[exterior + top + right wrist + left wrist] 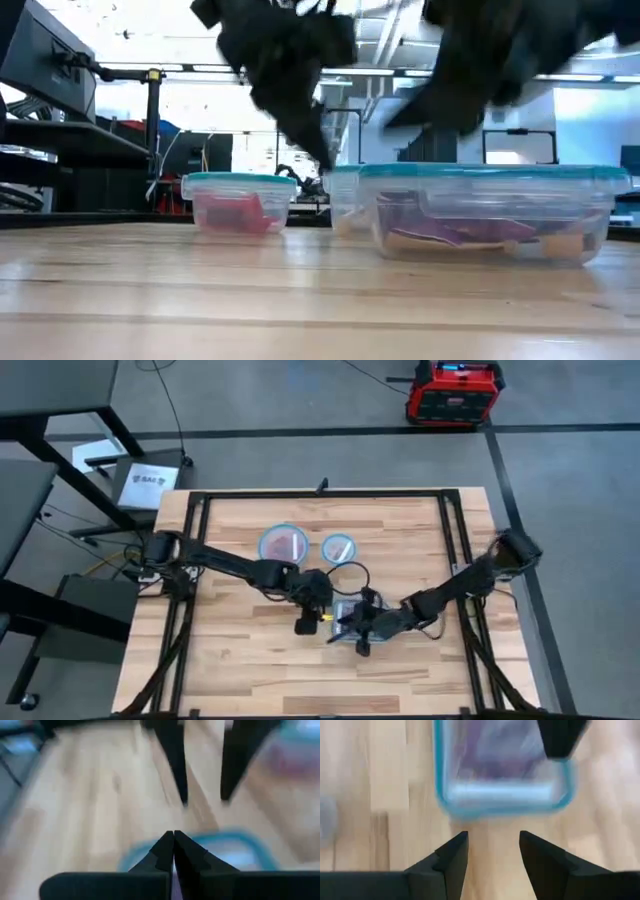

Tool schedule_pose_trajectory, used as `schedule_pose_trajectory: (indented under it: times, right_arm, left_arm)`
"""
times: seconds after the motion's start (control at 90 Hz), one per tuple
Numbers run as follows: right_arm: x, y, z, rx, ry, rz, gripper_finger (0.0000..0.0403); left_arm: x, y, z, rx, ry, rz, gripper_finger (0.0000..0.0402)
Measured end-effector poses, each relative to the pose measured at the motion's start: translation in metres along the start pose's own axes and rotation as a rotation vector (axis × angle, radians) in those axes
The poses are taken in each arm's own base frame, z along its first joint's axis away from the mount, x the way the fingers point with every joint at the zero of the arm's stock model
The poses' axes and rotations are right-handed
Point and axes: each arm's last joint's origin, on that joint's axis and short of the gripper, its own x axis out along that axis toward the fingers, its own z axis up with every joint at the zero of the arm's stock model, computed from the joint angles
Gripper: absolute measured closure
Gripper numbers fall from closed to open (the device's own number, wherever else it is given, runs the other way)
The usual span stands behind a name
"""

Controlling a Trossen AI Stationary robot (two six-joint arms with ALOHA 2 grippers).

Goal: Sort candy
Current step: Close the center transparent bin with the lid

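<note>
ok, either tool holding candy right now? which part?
Left tool is open and empty beside the rectangular container. Right tool is shut; whether it pinches anything cannot be told.

The wooden table (240, 660) carries three clear blue-rimmed containers. Two are round: a larger round container (284, 544) just left of the frame's centre in the high view, and a smaller round container (337, 547) beside it to the right. One is a rectangular container (490, 212), at the right of the low view.

Two dark arms reach over the table, one from each side, so there are two grippers: the left gripper (492, 851) and the right gripper (173, 842).

The candy (450, 232) lies in the containers as red, purple and cream patches; single pieces cannot be counted.

One red case (455, 390) sits on the floor at the upper right.
</note>
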Motion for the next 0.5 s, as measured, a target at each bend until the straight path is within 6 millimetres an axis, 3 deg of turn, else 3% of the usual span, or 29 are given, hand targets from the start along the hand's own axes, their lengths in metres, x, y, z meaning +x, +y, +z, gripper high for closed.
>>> schedule_pose_trajectory:
  times: [0.1, 0.278, 0.389, 0.5]
  right_arm:
    - [-0.039, 0.003, 0.009, 0.002, 0.017, -0.017, 0.0403]
    - [-0.110, 0.003, 0.004, 0.080, 0.028, -0.077, 0.0403]
    - [-0.130, 0.005, -0.013, 0.121, 0.054, -0.102, 0.0403]
    - [-0.132, 0.010, -0.027, 0.146, 0.093, -0.134, 0.0403]
  left_arm:
    - [-0.001, -0.004, 0.017, 0.015, -0.170, -0.013, 0.0238]
    - [0.029, -0.007, 0.026, 0.055, -0.372, -0.018, 0.0238]
    - [0.046, -0.007, 0.024, 0.057, -0.436, -0.019, 0.0259]
    - [0.063, -0.004, 0.015, 0.072, -0.408, -0.013, 0.0319]
